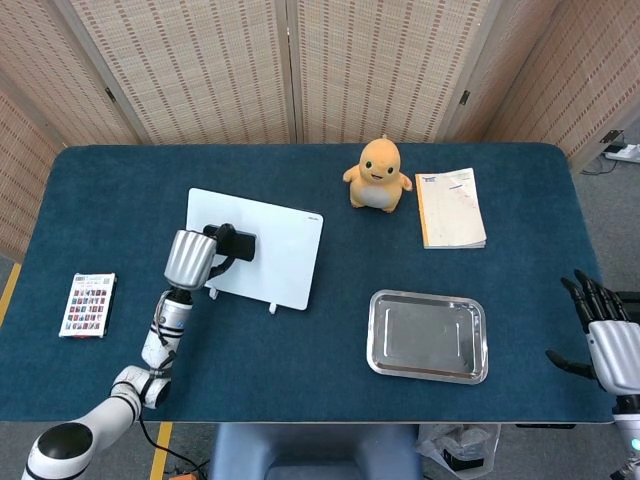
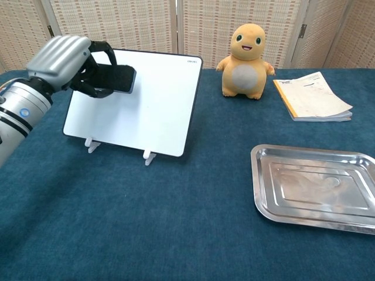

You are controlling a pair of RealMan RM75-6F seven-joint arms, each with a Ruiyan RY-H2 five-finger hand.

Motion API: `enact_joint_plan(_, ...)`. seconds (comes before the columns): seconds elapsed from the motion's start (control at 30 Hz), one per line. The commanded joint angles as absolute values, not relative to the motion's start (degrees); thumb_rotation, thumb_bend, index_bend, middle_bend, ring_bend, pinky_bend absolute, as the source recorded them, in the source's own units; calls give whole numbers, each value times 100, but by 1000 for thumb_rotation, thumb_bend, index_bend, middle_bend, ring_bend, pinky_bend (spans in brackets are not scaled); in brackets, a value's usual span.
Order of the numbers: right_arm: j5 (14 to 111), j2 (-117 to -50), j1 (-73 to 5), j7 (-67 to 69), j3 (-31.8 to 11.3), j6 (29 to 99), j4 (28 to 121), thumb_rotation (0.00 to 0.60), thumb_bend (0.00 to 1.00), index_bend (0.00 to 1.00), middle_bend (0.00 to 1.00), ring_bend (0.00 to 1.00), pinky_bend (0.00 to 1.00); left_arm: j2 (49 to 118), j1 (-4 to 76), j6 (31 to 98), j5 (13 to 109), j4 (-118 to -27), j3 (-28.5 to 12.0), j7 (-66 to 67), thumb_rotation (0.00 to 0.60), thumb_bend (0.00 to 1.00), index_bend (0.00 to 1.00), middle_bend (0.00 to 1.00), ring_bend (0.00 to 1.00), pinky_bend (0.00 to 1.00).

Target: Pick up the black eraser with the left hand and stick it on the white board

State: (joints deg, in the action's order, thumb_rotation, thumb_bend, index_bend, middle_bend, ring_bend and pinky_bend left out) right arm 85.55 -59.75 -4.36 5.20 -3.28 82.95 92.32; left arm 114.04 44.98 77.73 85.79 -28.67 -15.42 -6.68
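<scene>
While fingers curl around the black eraser [image 2: 115,78], the left robot hand [image 2: 70,63] holds it before the white board [image 2: 146,111].

no text clear enough to read

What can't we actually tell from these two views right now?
- Whether the eraser touches the whiteboard: both views show it in front of the board, and no gap or contact is visible.
- The left robot hand: its fingers' grip on the eraser is partly hidden by the hand's own back.
- The right robot hand: absent from the chest view.
- Print on the booklet and the card: too small to read.
</scene>
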Motion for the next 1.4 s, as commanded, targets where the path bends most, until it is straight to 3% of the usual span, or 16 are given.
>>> enact_joint_plan(0.03, 8517, -5975, -451, 498, -343, 8265, 9237, 600, 152, 0, 0, 0, 98, 11543, 4622, 7640, 8513, -2638, -1515, -826, 600, 280, 602, 1000, 1000, 1000)
enact_joint_plan(0.77, 8399, -5968, -455, 449, -375, 8219, 9258, 600, 151, 0, 0, 0, 98, 11931, 4916, 7262, 8238, -1867, -1387, -1124, 600, 278, 552, 1000, 1000, 1000)
enact_joint_plan(1.4, 8409, -5958, -395, 488, -383, 8320, 9281, 600, 151, 0, 0, 0, 98, 11847, 4863, 7337, 8198, -2081, -1238, -1050, 600, 269, 247, 1000, 999, 1000)
